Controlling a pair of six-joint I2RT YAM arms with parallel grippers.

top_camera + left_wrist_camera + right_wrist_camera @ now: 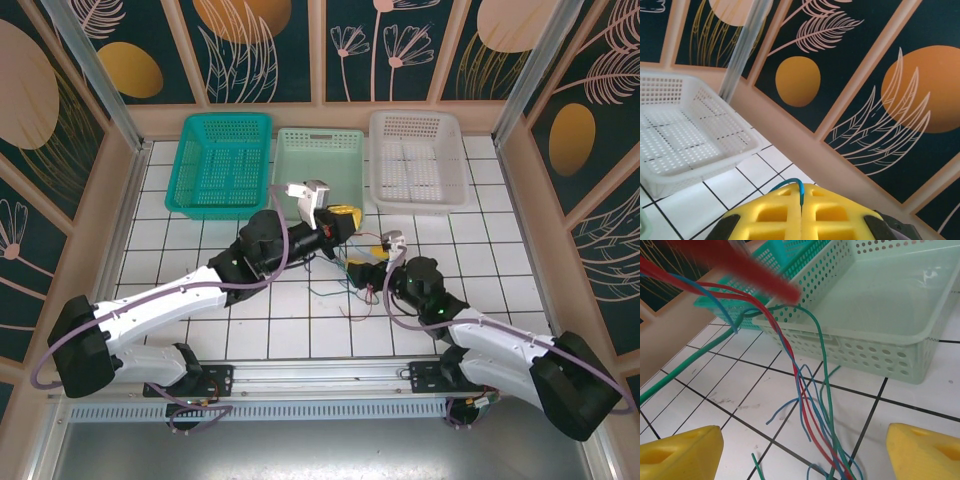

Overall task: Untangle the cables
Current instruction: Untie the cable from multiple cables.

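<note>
I count three baskets: one teal basket (225,170), one pale green basket (318,172), one white basket (415,160); two arms, the left arm (170,300) and the right arm (490,345); two grippers, the left gripper (801,215) and the right gripper (805,450), each with two yellow fingers (680,455); one tangle of cables (802,395) in three colours I can make out, red, blue and green; the strands cross too much for me to number them.
</note>
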